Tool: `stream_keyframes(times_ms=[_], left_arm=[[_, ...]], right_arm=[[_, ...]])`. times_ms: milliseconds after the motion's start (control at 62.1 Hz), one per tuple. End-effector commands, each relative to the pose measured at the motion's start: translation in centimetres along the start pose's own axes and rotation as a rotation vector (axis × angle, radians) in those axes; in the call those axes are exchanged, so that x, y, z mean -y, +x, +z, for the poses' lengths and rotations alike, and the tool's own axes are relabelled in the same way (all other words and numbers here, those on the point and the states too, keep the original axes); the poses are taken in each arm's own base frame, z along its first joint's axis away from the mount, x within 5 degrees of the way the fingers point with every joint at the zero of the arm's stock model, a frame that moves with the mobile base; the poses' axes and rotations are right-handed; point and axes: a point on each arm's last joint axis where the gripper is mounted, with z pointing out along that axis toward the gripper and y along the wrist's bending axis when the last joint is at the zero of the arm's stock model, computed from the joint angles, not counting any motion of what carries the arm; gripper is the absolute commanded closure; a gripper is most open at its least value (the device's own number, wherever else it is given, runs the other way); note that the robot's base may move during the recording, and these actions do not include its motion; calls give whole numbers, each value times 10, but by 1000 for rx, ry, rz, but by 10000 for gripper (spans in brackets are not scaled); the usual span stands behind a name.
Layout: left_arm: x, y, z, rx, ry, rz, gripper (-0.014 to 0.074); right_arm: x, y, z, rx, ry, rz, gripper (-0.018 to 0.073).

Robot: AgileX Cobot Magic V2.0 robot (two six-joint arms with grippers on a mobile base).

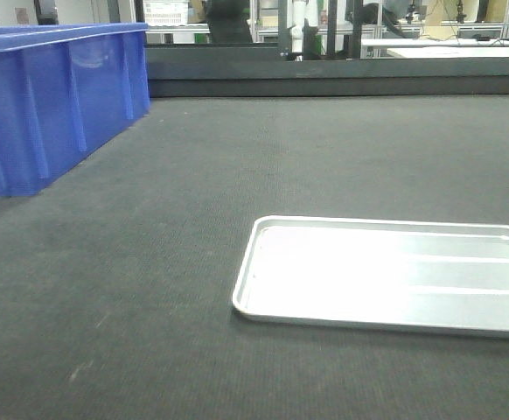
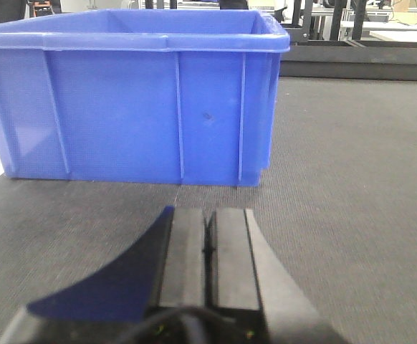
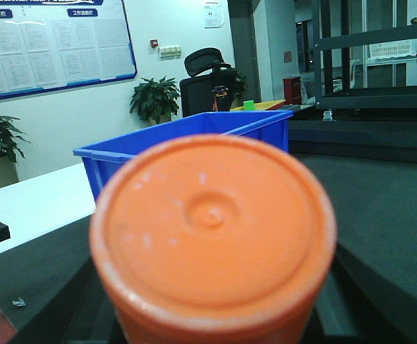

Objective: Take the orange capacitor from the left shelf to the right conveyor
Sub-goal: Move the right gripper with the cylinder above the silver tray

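Close before my right wrist camera, the orange capacitor (image 3: 212,229) fills the view, its flat top facing the lens, over the dark right conveyor (image 3: 387,208). My right gripper (image 3: 212,315) has hold of it, jaws dark at its 3 and 9 o'clock sides. My left gripper (image 2: 208,244) is pressed fully closed on nothing, with a blue bin (image 2: 133,100) at 12 o'clock. Seen from the front, a shallow silver tray (image 1: 386,276) lies at 4 o'clock on the belt.
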Motion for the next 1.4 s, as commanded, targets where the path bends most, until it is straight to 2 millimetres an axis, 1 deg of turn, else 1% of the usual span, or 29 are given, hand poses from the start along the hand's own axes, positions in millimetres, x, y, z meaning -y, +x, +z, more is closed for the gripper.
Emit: stream_keyframes(times_ms=[0, 225, 386, 515, 595, 660, 756, 869, 949, 1062, 1239, 1384], left_arm=[[0, 1, 0, 70, 2, -10, 722], [0, 1, 0, 70, 2, -10, 722], [0, 1, 0, 70, 2, -10, 722], [0, 1, 0, 70, 2, -10, 722], [0, 1, 0, 70, 2, -10, 722], [0, 1, 0, 70, 2, -10, 722], [0, 1, 0, 70, 2, -10, 722], [0, 1, 0, 70, 2, -10, 722], [0, 1, 0, 70, 2, -10, 722], [0, 1, 0, 70, 2, -10, 722], [0, 1, 0, 70, 2, -10, 722], [0, 1, 0, 70, 2, -10, 722]], right_arm=[[-4, -17, -2, 104, -22, -12, 507], [-4, -17, -2, 111, -24, -12, 507], [-6, -26, -4, 210, -50, -13, 507], [-7, -28, -4, 231, -55, -13, 507], [-7, -29, -1, 236, -58, -11, 507], [-7, -29, 6, 225, -58, -13, 507], [-8, -27, 26, 172, -52, -14, 507], [-6, -17, 60, 64, -31, -16, 507], [-4, -4, 87, -27, -11, -19, 507], [2, 15, 123, -102, 20, -31, 507], [19, 42, 161, -158, 81, -30, 505], [33, 62, 179, -193, 125, -26, 503]])
